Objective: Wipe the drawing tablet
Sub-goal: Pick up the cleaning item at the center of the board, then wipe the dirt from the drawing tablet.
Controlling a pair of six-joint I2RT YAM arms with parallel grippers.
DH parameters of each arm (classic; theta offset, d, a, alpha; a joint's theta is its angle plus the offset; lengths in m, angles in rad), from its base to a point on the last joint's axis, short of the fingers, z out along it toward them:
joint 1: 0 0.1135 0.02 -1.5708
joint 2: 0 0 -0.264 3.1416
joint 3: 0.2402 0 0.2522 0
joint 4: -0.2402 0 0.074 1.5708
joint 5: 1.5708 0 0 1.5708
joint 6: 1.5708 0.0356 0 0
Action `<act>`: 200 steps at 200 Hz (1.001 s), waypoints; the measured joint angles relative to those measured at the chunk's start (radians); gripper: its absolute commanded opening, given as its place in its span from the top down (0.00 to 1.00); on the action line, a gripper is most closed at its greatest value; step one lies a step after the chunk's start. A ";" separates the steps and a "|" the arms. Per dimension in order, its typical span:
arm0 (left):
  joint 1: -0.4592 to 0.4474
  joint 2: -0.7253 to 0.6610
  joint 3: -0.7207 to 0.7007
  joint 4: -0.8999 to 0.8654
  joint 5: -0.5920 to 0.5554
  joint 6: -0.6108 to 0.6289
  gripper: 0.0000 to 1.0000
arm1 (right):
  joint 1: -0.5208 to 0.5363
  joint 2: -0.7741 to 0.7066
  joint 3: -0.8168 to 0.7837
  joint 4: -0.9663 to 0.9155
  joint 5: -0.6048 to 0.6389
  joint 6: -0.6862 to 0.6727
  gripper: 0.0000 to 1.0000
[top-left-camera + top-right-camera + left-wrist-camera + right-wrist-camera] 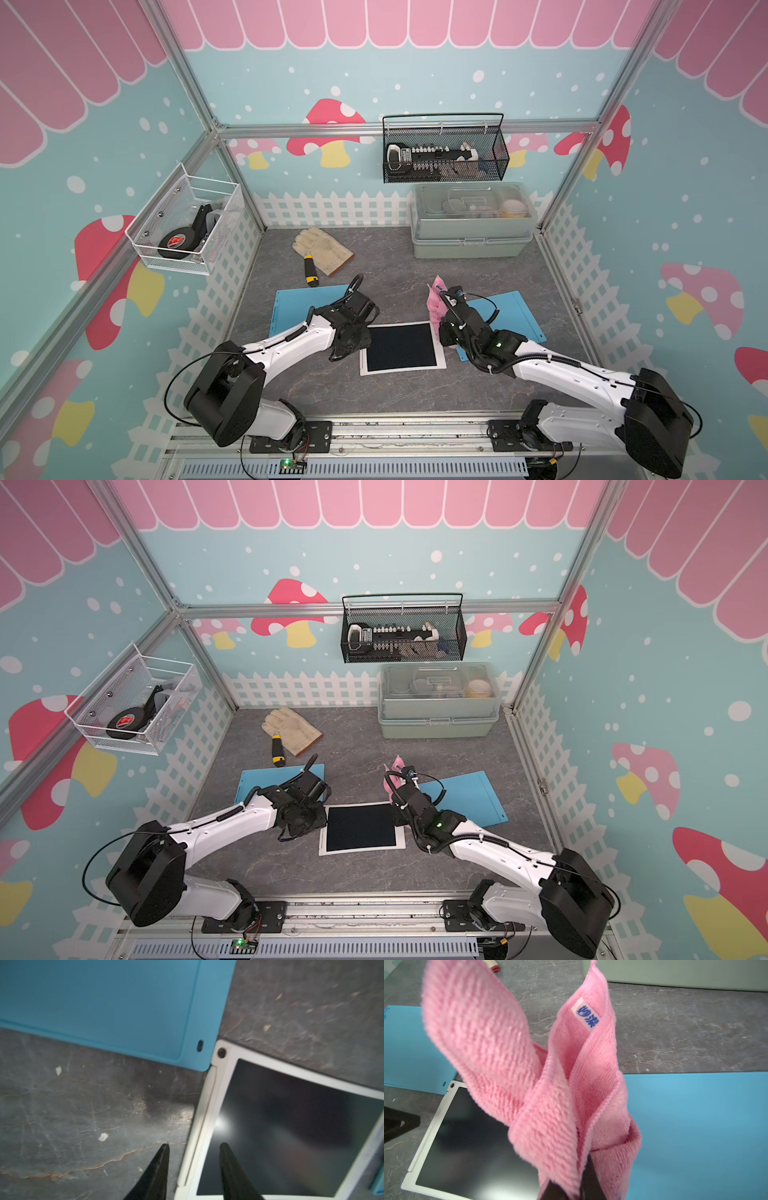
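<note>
The drawing tablet (401,347) (360,828), a black screen in a white frame, lies flat on the grey table between my two arms. In the left wrist view my left gripper (194,1145) stands open low over the tablet's (291,1136) left edge, one finger over the table and one over the screen. My right gripper (577,1188) is shut on a pink cloth (550,1084) (435,303), which stands up in folds above the jaws. It is held at the tablet's (473,1147) right edge, off the screen.
Blue mats lie left (299,307) and right (515,316) of the tablet. A work glove (322,249) and a yellow-black tool (309,270) lie behind the left mat. A grey-green toolbox (471,224) stands at the back right. A black basket (444,149) and a white one (187,220) hang on the walls.
</note>
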 measured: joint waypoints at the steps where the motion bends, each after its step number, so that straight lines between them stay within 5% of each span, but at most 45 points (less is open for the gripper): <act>1: 0.000 0.000 -0.001 0.000 0.000 0.000 0.61 | 0.001 0.004 -0.001 0.006 0.001 0.000 1.00; 103: -0.017 0.035 -0.066 0.089 -0.002 0.024 0.66 | 0.018 0.127 -0.048 0.241 0.028 0.001 1.00; 200: -0.045 0.047 -0.069 0.110 -0.026 -0.048 0.70 | 0.130 0.548 0.197 0.334 -0.077 0.039 1.00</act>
